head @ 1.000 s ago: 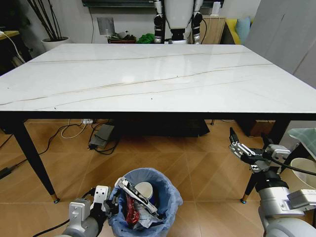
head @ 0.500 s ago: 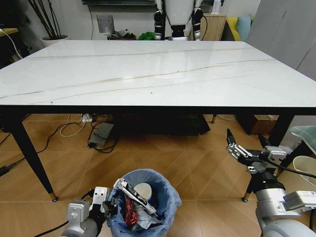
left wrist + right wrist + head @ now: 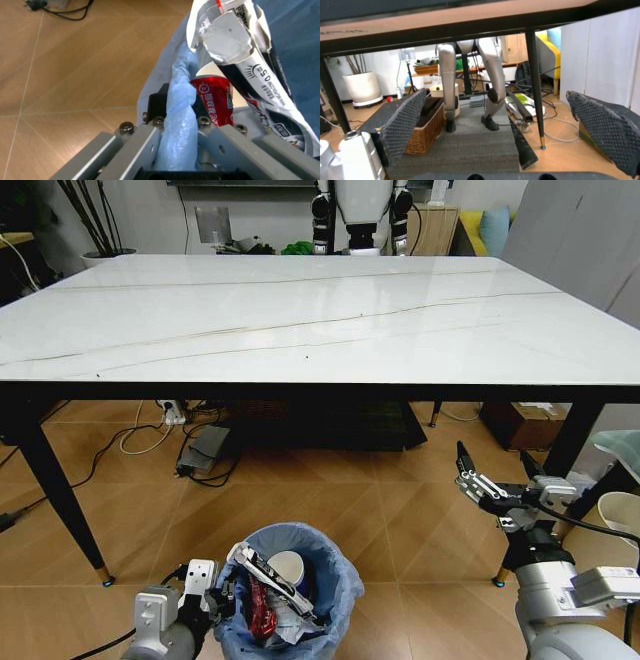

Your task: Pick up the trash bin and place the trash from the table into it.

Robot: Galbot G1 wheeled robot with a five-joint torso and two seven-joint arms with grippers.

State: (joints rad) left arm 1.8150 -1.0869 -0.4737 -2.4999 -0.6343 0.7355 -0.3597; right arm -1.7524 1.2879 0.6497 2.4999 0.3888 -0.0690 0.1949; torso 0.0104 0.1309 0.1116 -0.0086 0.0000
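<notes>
The trash bin [image 3: 335, 585], lined with a crinkly light-blue bag, hangs low over the wood floor in front of the table [image 3: 300, 310]. My left gripper [image 3: 222, 592] is shut on its near-left rim; in the left wrist view the fingers [image 3: 135, 148] pinch the bag's folded edge [image 3: 179, 123]. Trash fills the bin: a paper cup [image 3: 291, 566], a crushed red can [image 3: 215, 97] and a black-white stick wrapper [image 3: 252, 75]. My right gripper [image 3: 490, 485] hovers open below the table's right front edge, its pads [image 3: 400, 125] wide apart.
The table's black legs [image 3: 55, 500] stand at the front left and at the front right [image 3: 572, 442]. Cables and a power brick [image 3: 205, 450] lie under it. Another robot [image 3: 362, 210] stands beyond the far edge. A pale tub [image 3: 620, 518] sits at my right.
The whole head view has shifted, the table's front edge rising higher in the picture: the camera moved. The bin stays held in my left gripper and the right gripper stays open.
</notes>
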